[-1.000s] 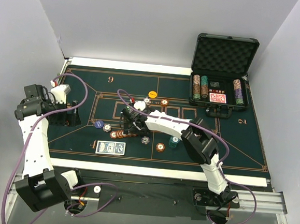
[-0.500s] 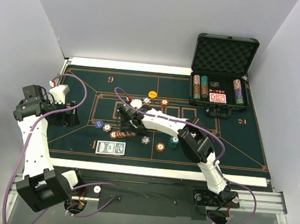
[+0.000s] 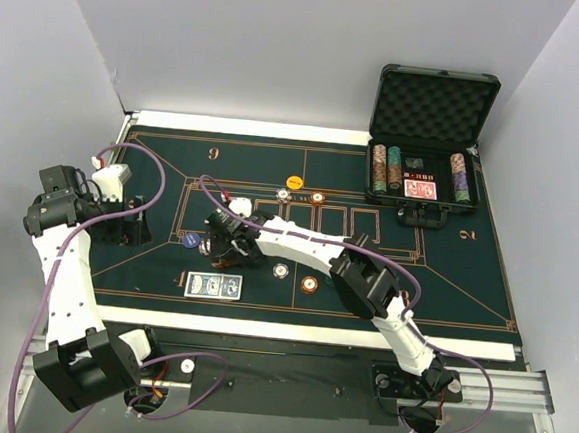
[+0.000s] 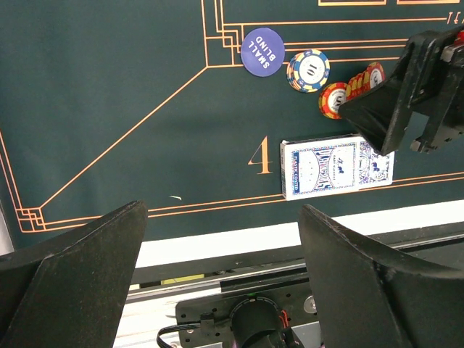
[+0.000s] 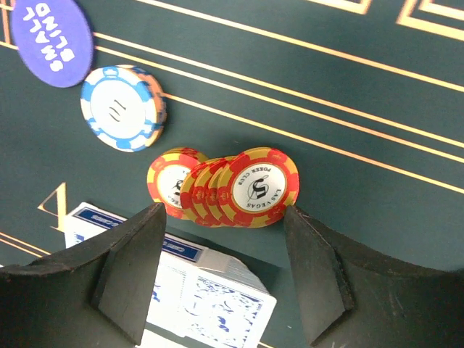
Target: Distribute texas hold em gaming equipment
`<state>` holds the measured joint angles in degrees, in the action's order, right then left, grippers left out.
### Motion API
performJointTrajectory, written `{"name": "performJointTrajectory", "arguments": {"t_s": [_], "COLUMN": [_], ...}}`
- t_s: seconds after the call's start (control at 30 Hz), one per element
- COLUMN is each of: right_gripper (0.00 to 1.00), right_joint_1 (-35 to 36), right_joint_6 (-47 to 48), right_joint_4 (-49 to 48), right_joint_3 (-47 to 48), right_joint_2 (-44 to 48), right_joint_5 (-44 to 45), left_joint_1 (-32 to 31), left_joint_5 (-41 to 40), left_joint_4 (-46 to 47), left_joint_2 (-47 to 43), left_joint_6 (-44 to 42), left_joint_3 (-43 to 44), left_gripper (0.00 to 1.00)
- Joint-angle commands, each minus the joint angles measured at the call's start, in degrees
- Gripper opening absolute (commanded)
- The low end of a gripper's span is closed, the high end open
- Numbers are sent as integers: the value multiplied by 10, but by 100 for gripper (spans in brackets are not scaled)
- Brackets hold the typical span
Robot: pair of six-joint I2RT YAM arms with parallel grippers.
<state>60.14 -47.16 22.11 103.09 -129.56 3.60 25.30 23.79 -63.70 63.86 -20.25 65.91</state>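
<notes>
The right arm stretches low from the lower right of the top view to centre-left. Its right gripper [image 5: 223, 214] is tipped down over a fanned row of red-and-yellow chips [image 5: 225, 187]. The jaws stand about half apart, one black fingertip at each end of the row. Whether they press it, I cannot tell; the chips lie on the felt [image 5: 348, 109].

The left arm stands folded at the left of the top view. Its left gripper [image 4: 221, 217] hangs wide open over the felt and holds nothing.

Below the row, just apart from it, lie the blue-backed cards [image 5: 210, 297], overlapping, close to the felt's white lower border [image 4: 217, 243]. Up and left of the row sit a blue-and-white chip [image 5: 122, 107] and a flat purple "SMALL BLIND" disc [image 5: 51, 32], with green felt between them. The chips are round with striped rims, and thin orange lines cross the matte cloth.
</notes>
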Motion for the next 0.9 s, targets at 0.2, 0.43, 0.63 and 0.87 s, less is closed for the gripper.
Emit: {"name": "performJointTrajectory", "arguments": {"t_s": [0.2, 0.43, 0.63, 0.87], "right_gripper": [61, 61, 67, 70], "right_joint_1": [23, 21, 18, 16], "right_joint_6": [3, 32, 46, 39], "right_joint_4": [38, 75, 81, 83], "right_joint_3": [70, 55, -36, -168], "right_joint_2": [-32, 17, 106, 226], "right_joint_5": [-16, 15, 53, 135], "left_joint_1": [14, 16, 16, 15], "left_joint_5": [5, 13, 20, 27], "left_joint_4": [1, 0, 1, -4], "left_joint_2": [-14, -13, -13, -17], "left_joint_6": [-18, -17, -15, -15], "left_joint_3": [-3, -1, -4, -1], "left_gripper": [96, 96, 96, 96]}}
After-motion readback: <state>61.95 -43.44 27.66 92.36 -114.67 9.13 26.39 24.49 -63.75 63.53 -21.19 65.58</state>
